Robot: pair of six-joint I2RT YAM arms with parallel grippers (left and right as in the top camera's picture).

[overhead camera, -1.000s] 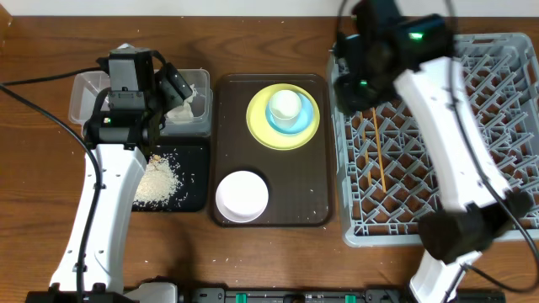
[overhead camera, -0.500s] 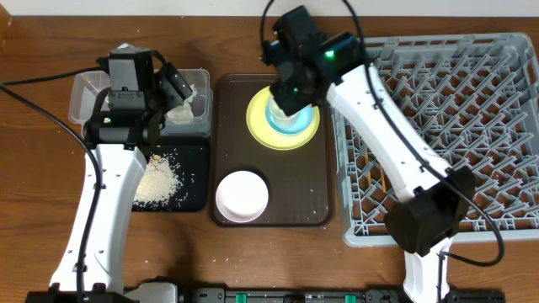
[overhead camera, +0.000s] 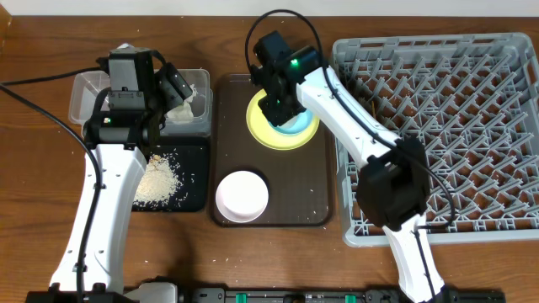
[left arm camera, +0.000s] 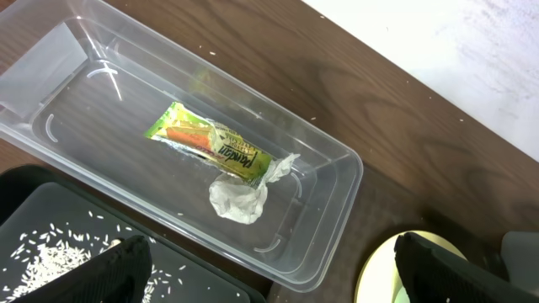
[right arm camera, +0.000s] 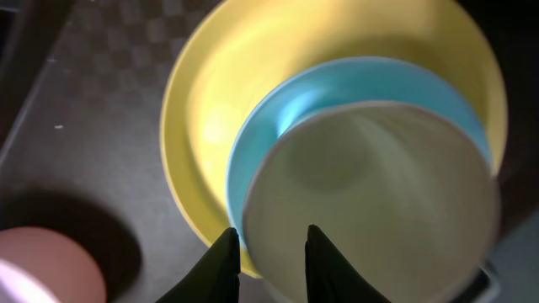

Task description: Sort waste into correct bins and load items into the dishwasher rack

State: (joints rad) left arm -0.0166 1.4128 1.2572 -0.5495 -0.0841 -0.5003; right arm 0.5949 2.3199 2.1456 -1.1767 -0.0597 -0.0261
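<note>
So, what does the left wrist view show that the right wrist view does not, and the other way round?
Only the left wrist view shows the clear tub holding the snack wrapper and the crumpled tissue, and the black tray with rice crumbs.
Only the right wrist view shows the light blue bowl, the white cup standing in it, and an edge of the pinkish bowl.
Both show the yellow plate, though the left wrist view catches only a sliver of its rim.

We find wrapper (left arm camera: 210, 145) and tissue (left arm camera: 238, 200) in the far-left tub (overhead camera: 82, 94), and crumbs (overhead camera: 158, 181) in the shallow tray (overhead camera: 195, 183) nearer. The middle serving tray (overhead camera: 296, 183) bears plate (overhead camera: 257, 122), bowl (right arm camera: 278, 109) and cup (right arm camera: 370, 210) stacked, with another bowl (overhead camera: 242, 195) nearer. The rack (overhead camera: 438, 109) stands right.
</note>
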